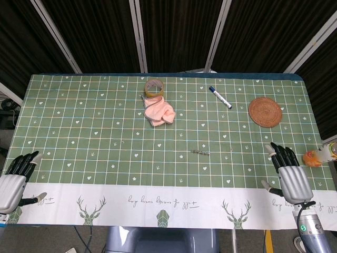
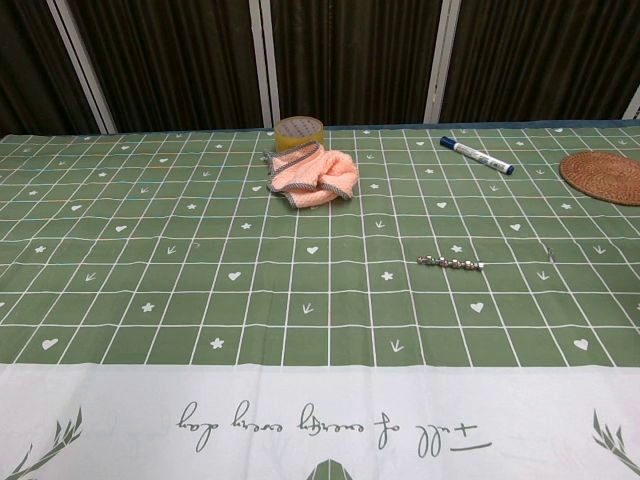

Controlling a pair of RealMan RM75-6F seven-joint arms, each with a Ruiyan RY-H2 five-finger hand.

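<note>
1. Green checked cloth covers the table (image 1: pixel 79 137), and both of your hands hover above its near white border, one at each corner, so the whole working field between them lies unobstructed to the head camera.
2. Your left hand (image 1: pixel 15 179) hovers above the near left corner with its fingers stretched forward side by side, holding nothing; nothing lies close to it.
3. Your right hand (image 1: pixel 288 171) hovers the same way above the near right corner, fingers extended and slightly fanned, thumb out to the side, gripping nothing.
4. Nearest that right hand is a small orange and white object (image 1: pixel 319 156) at the table's right edge, just beside the fingers but apart from them; I cannot tell what it is.
5. The small metal chain (image 1: pixel 200 153) lies flat near the middle, well apart from both hands.
6. Further back, the pink cloth (image 1: pixel 159 112) is bunched against the tape roll (image 1: pixel 154 87), touching it; the marker (image 1: pixel 220 97) lies aslant, and the woven coaster (image 1: pixel 265 112) sits flat on the right.
7. The chest view shows neither hand.
</note>
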